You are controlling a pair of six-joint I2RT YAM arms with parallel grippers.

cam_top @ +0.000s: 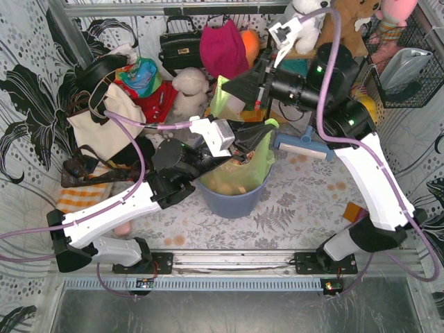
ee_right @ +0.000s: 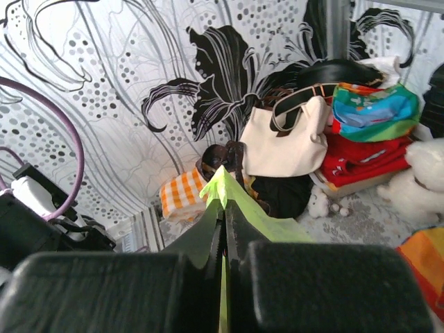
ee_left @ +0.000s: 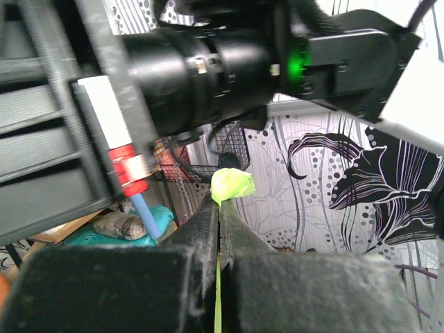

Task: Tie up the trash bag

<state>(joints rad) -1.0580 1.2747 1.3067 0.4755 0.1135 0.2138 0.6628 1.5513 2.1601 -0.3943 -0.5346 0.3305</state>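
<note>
L pincer [ee_left: 219, 202] and R pincer [ee_right: 223, 209] each clamped on the thin translucent light-green plastic trash bag [cam_top: 259, 161]. Cross the flaps w/ even tension, no tearing.

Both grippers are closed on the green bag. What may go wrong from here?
1. Only a small tip of the trash bag shows past the left gripper, so the film may slip out when pulled.
2. The right gripper pinches a thin edge too; pulling apart may tear it.
3. The bin, with the bag inside, may tip.
</note>
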